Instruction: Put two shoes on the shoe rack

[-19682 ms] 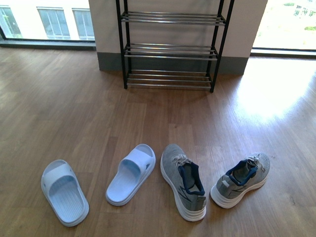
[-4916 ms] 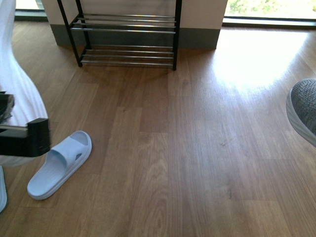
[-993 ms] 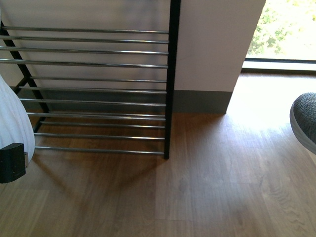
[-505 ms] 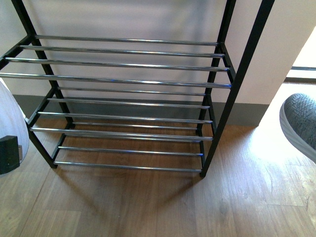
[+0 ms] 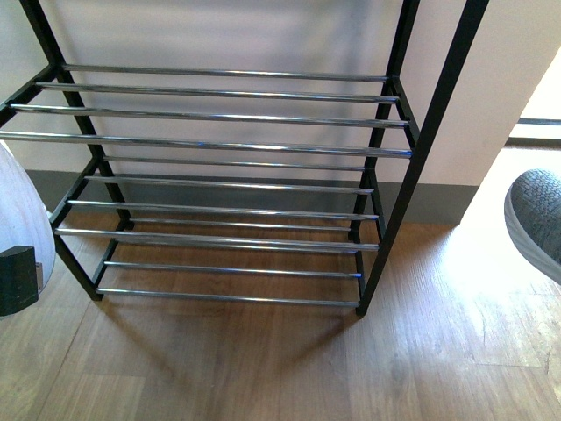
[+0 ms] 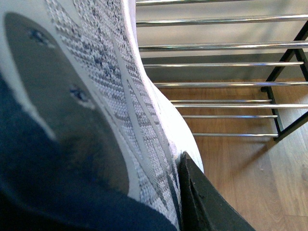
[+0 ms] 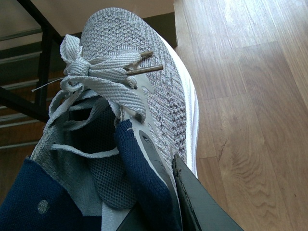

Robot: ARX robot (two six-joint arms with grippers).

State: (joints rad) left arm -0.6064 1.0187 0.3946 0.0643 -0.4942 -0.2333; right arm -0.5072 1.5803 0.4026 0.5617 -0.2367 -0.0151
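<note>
So the left gripper (image 5: 16,279) is clamped on the left sneaker (image 6: 96,96), way over at 9 o'clock in the front view. The right gripper (image 7: 161,204) pinches the right sneaker (image 7: 144,72) by its side wall at 3 o'clock. The rack (image 5: 228,145) stands at 12, with neither sneaker touching it.

From my station I see a wood-plank floor (image 5: 263,368) carrying the shoe rack (image 5: 397,206), its black uprights planted on the boards close to the pale wall (image 5: 219,35) and grey skirting (image 5: 429,203).
</note>
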